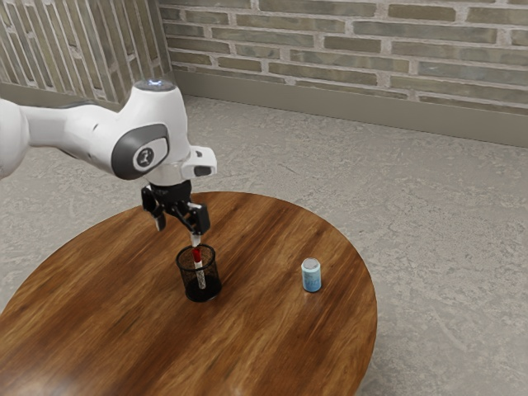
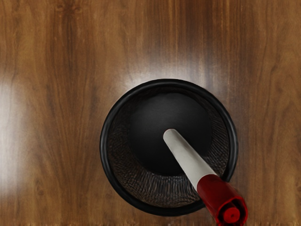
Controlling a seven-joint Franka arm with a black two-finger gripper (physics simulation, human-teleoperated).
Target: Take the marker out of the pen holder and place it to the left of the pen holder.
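Gripper point(image 1: 179, 221) open, fingers spread, above pen holder point(image 1: 213, 289). Marker point(image 1: 197, 255) inside the holder, leaning on its rim. Blue can point(image 1: 311, 276) upright on worktop point(image 1: 107, 305), apart from holder.

Looks softly, evenly lit in the exterior view, with pale glare toward eight o'clock on the round wooden table point(image 1: 115, 289). Gleams white on the wood beside the mesh pen holder point(image 2: 169, 82) in the wrist view, darkening deeply inside it.
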